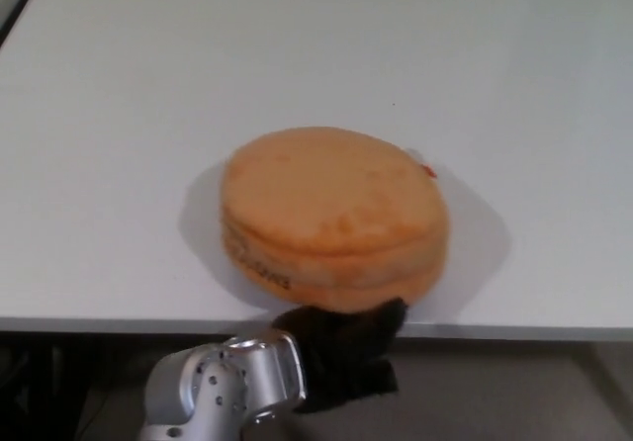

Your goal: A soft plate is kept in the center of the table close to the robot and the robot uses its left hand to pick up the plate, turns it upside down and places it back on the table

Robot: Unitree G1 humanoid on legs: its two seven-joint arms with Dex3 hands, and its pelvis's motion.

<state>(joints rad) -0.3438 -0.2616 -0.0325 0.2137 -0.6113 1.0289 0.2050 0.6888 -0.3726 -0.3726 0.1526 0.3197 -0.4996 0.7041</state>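
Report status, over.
Left hand at table edge, fingers on round orange soft plate. Plate dome-up on white table. Right hand out of view.
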